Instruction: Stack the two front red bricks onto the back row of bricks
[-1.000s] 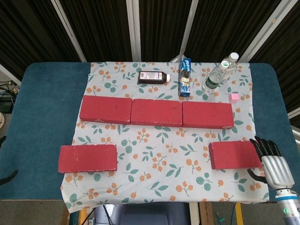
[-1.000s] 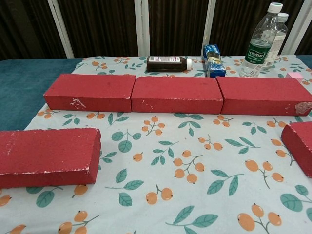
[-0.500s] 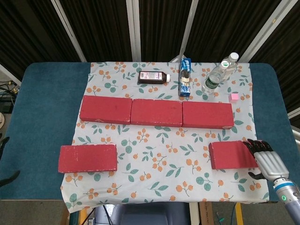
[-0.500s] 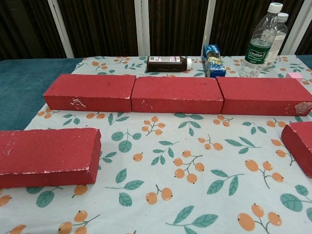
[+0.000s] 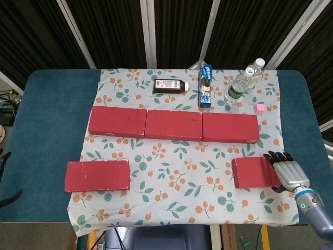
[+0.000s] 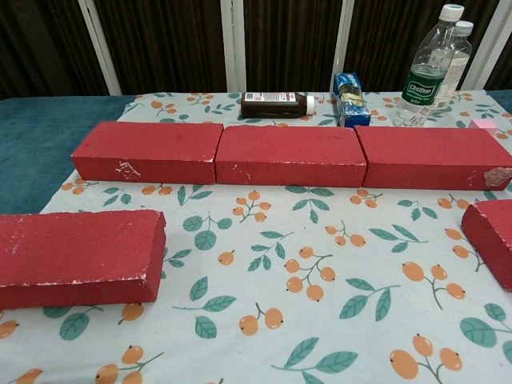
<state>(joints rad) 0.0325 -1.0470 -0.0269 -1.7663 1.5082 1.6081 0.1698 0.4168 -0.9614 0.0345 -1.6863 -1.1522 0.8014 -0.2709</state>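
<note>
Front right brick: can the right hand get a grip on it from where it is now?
Probably yes. The right hand is already at the outer end of the front right brick, fingers over its edge, and only bare cloth lies around it. Whether it touches the brick, I cannot tell.

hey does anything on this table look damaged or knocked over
Two things. The right back brick has a pale chip at its front right corner. The brown bottle lies on its side behind the row, while the water bottle stands upright.

Brown bottle (image 5: 170, 85), blue carton (image 5: 205, 86), water bottles (image 5: 242, 82)
</note>
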